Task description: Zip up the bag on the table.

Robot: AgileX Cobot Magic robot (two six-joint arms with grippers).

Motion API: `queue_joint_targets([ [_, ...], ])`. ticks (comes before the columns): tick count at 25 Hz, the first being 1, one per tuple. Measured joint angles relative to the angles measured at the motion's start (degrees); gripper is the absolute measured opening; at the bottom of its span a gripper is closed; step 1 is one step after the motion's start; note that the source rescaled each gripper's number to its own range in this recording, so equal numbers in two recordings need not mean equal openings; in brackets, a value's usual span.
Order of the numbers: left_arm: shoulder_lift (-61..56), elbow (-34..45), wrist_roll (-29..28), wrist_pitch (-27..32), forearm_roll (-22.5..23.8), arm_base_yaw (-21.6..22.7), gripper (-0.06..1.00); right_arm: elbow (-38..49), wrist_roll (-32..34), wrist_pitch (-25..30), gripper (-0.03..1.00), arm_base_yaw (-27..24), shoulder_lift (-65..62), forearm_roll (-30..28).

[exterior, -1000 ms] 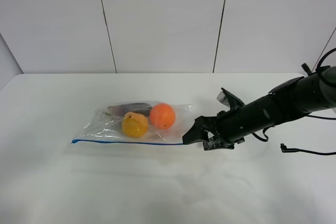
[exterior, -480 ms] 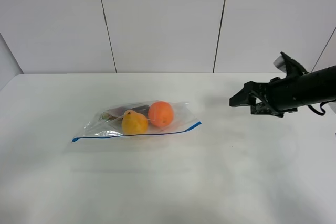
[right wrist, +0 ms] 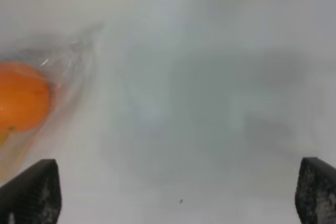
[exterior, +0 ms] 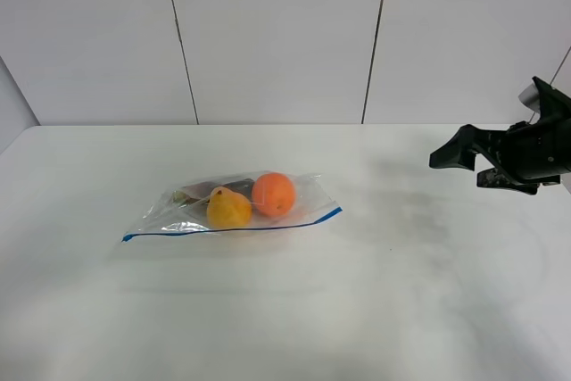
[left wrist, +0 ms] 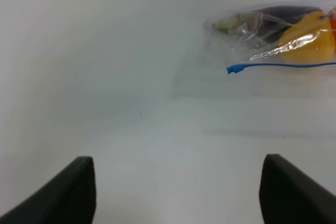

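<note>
Clear plastic blue-zipped fruit bag point(exterior: 232, 207) lies left of centre on white table point(exterior: 294, 318) | right gripper point(exterior: 456, 172) wide, empty, well apart at right | left gripper point(left wrist: 177, 192) wide, empty | risk: unanchored bag could slide when pinched, leaving zip point(exterior: 230, 231) gapped.

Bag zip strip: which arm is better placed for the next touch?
Probably left. The left claw, open, points at the zip strip end of the bag; the open right claw hangs at the far right of the table, aimed past the bag's corner. Left arm is outside the high view.
</note>
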Motion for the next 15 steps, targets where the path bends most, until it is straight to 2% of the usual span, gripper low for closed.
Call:
queue_joint_targets([
  [11, 0.0, 0.0, 0.0, 0.0, 0.0, 0.0, 0.71, 0.0, 12.2, -0.9, 1.00, 0.0, -6.9, -13.1],
  [15, 0.0, 0.0, 0.0, 0.0, 0.0, 0.0, 0.71, 0.0, 13.5, -0.9, 1.00, 0.0, -8.4, -16.0],
])
